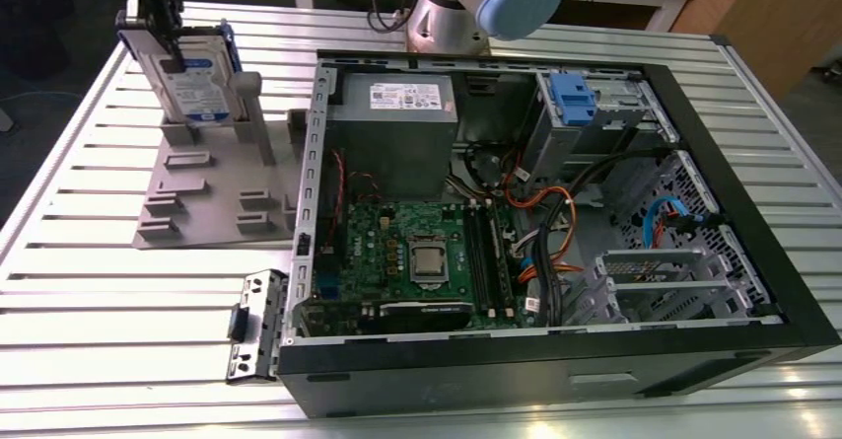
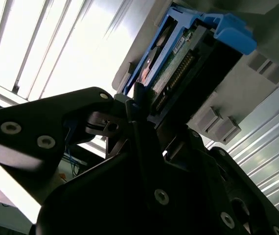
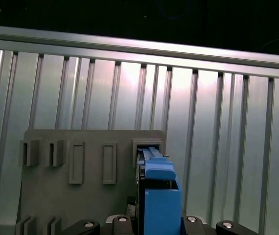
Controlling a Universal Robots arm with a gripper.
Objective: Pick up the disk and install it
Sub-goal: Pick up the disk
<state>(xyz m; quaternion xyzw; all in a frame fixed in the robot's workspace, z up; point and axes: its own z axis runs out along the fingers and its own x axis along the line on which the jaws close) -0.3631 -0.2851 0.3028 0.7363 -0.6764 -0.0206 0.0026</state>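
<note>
Exterior view: the disk (image 1: 200,76) stands on edge, label facing the camera, in the upright slot of the grey fixture plate (image 1: 211,207) at the exterior view's far left, well apart from the open computer case (image 1: 743,202). Standing it on edge leaves its top free for a grasp from above. The gripper (image 1: 164,27) comes straight down onto that top edge. In the second wrist view a black finger (image 2: 138,104) is pressed against the end of the disk (image 2: 178,63) beside the connector row, and in the first wrist view the blue carrier bracket sits between the finger bases, so I judge the claw clamped on the disk. I can't tell whether the disk sits in the slot or is barely raised; its lower edge is level with the slot's uprights. The plate lies flat on the slatted aluminium table (image 1: 79,291), its other slots unfilled. Inside the case, the blue-fronted drive cage (image 1: 586,113) is at the back corner, just beside the grey power supply (image 1: 392,123); the likely install target is the empty metal drive cage at the near right. The pick step is under way and the install is not done.
</note>
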